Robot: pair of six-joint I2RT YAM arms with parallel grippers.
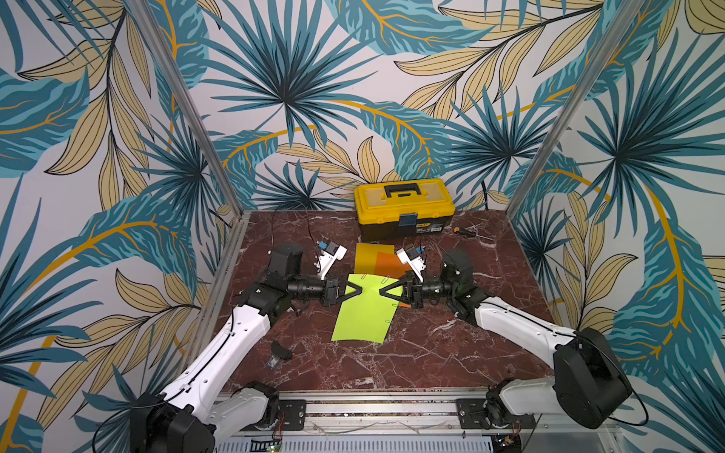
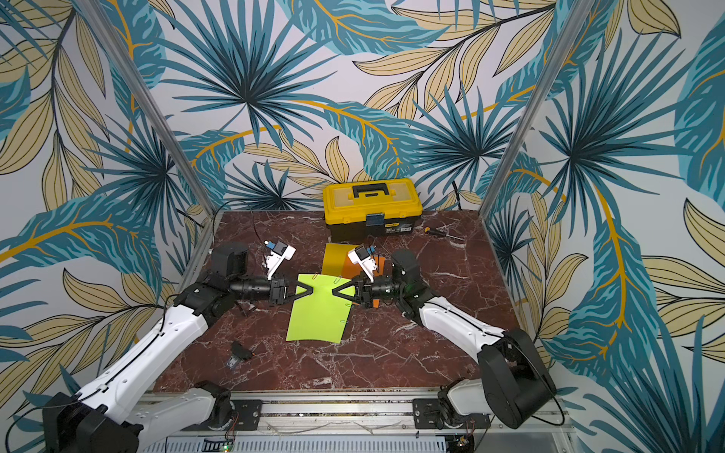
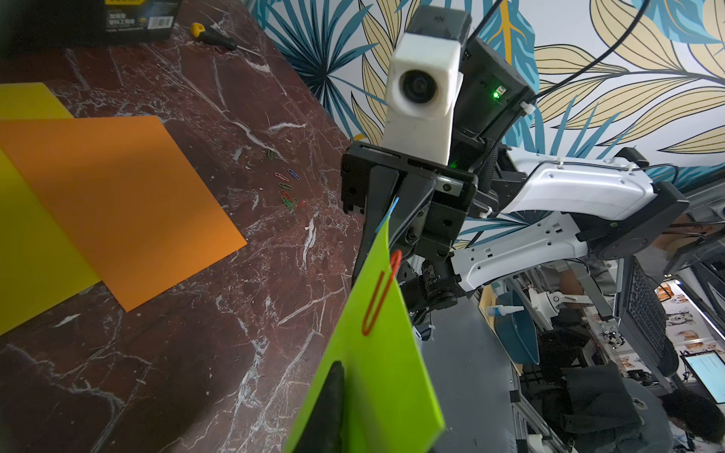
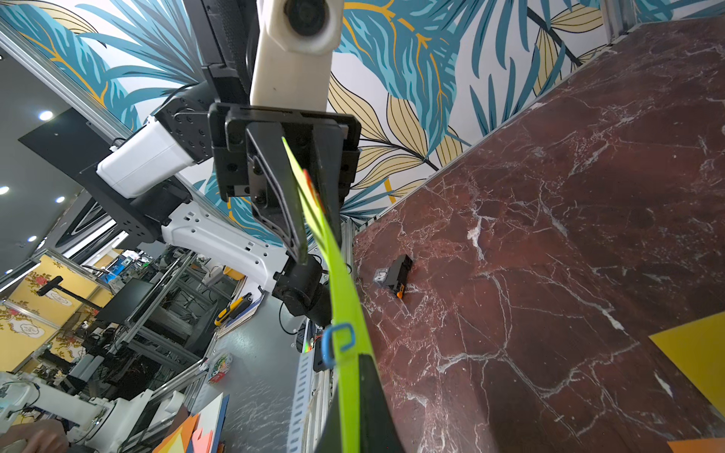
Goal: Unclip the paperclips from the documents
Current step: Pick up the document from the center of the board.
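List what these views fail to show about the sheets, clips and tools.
- Left tool: clamped or open, unclear; the green sheet hides one finger, left wrist view.
- Loose paperclips: too small to count, left wrist view.
- Orange sheet: partly behind green sheet and right tool, both top views.

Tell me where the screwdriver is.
In both top views the screwdriver lies on the table at the back, just right of the yellow toolbox.

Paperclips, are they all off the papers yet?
Not yet. Done: loose paperclips lie on the table, and the orange sheet looks bare. In hand: the right fingers pinch the raised lime green sheet, left fingers alongside. Left: at least its red clip and blue clip.
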